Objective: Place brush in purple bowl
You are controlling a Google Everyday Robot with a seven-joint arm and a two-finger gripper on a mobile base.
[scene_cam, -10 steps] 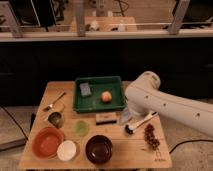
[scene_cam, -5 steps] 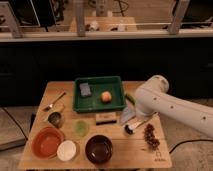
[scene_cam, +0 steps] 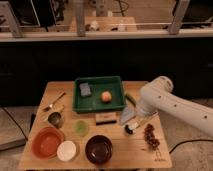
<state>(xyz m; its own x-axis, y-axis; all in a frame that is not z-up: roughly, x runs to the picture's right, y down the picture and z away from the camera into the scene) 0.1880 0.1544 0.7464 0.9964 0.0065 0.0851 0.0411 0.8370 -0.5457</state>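
My arm's elbow has swung right and nearer, and my gripper (scene_cam: pixel 135 120) has come lower over the brush (scene_cam: pixel 130 129) at the table's right side.

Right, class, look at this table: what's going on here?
A robot's white arm extends in from the right, with its end effector over the right side of the wooden table. It is still well above the brush, which lies on the table beside a grey scraper. The purple bowl sits at the front edge, left of the brush, and the brush is not yet in it.
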